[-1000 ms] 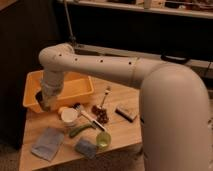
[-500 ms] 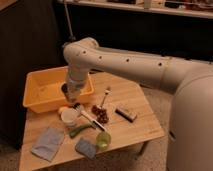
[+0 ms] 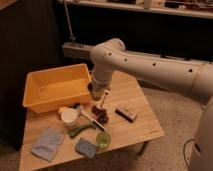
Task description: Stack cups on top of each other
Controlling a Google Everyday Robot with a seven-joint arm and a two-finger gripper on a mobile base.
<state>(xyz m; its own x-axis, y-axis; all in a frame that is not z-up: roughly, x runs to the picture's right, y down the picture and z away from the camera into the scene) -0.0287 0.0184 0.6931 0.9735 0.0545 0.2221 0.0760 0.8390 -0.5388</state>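
Pale translucent green plastic cup [image 3: 103,139] stands upright at worktop [image 3: 145,127] front, likely the stack base; gripper [image 3: 96,93] hovers beside yellow plastic bin [image 3: 50,103], fingers pressed together.

The dark gripper [image 3: 95,93] hangs just beside the yellow bin [image 3: 50,92]; in front of that bin sit a white bowl [image 3: 69,117], a pale green cup [image 3: 103,139] and a grey-blue cloth [image 3: 47,144].

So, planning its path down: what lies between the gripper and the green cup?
In the camera view, a dark red bunch, like grapes, lies between the gripper, beside the yellow bin, and the green cup.
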